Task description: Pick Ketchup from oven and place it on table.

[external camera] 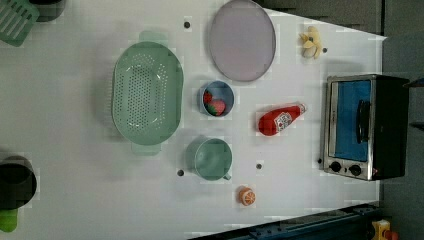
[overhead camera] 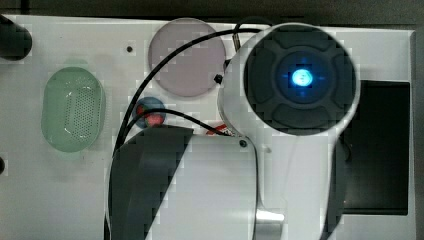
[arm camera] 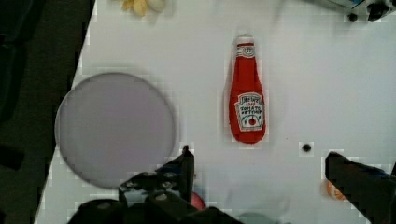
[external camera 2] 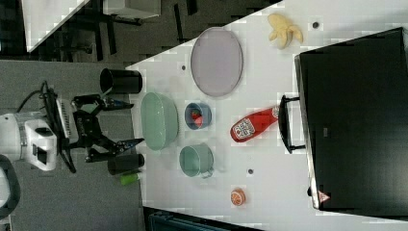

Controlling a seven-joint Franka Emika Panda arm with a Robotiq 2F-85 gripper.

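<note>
Found the red plastic squeeze Ketchup bottle [external camera: 280, 120] lying flat on the wide white holed table [external camera: 60, 125], just before the boxy black steel-fronted oven [external camera: 365, 127] (door shut). Saw the black gripper [external camera 2: 132, 122] spread wide, empty, well apart from it. Judged placement done; best to draw the claw off high, brushing nothing. Counted one bottle, one oven, one round lilac plate [external camera: 242, 40], one green perforated colander [external camera: 146, 92], one green cup [external camera: 212, 159].

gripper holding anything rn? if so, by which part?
Nothing is held. The gripper has its jaws wide open and empty, clear of the table's edge; the Ketchup lies on the table in front of the oven.
</note>
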